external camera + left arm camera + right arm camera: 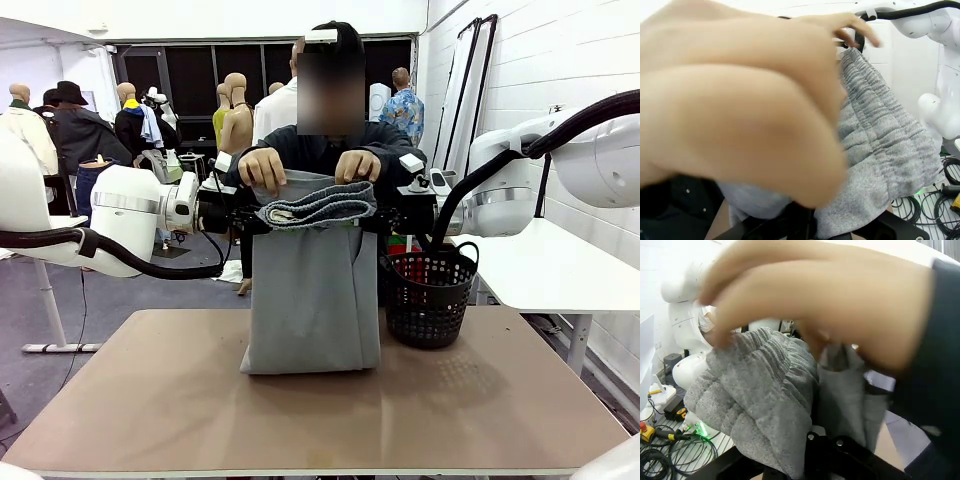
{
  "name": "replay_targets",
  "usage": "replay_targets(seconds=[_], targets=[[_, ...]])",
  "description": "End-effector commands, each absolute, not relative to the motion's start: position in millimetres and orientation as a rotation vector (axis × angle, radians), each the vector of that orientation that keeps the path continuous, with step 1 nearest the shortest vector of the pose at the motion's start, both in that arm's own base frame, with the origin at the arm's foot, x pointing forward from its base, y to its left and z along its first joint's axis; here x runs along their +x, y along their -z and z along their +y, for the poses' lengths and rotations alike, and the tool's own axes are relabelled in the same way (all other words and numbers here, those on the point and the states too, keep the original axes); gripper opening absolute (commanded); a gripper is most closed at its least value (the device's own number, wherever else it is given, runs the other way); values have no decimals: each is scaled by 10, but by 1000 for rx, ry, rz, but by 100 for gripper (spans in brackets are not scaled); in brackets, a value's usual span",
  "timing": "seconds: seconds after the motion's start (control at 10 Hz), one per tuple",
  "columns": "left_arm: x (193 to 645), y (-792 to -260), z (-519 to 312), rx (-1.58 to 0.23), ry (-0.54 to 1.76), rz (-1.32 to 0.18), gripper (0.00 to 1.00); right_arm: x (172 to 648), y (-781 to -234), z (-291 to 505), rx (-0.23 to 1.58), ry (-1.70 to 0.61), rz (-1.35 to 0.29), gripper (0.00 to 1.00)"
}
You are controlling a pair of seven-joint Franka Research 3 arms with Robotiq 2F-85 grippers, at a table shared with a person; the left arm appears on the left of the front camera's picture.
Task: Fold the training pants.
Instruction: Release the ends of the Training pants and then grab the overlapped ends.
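Observation:
The light grey training pants (314, 290) hang upright over the middle of the table, with their lower end resting on the tabletop. The gathered waistband (318, 206) is rolled over at the top. My left gripper (238, 216) is shut on the pants' left upper edge and my right gripper (392, 213) on the right upper edge. Both of the person's hands (264, 167) press on the waistband from above. In the left wrist view a blurred hand (740, 100) covers most of the grey cloth (880, 150). In the right wrist view another hand (830, 305) lies over the cloth (760, 405).
A black mesh basket (430, 297) stands on the brown table (300, 420) just right of the pants. A white side table (550, 265) sits at the far right. The person stands close behind the far edge.

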State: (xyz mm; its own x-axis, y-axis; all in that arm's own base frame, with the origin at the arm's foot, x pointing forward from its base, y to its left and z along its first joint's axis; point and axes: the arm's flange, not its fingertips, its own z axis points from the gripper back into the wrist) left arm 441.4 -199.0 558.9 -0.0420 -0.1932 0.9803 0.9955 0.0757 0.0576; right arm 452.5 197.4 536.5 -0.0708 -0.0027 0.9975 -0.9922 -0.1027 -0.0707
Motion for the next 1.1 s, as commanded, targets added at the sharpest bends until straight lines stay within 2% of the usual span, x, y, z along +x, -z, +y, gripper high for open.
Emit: replay_targets(seconds=[0.0,1.0], targets=[[4381,-5609,-1975,-992,1254,-1161,0,4507,-5386,1979,1254,-1348,-1219,0],[4381,-5609,-1975,-992,1254,-1161,0,4507,-5386,1979,1254,-1348,-1219,0]])
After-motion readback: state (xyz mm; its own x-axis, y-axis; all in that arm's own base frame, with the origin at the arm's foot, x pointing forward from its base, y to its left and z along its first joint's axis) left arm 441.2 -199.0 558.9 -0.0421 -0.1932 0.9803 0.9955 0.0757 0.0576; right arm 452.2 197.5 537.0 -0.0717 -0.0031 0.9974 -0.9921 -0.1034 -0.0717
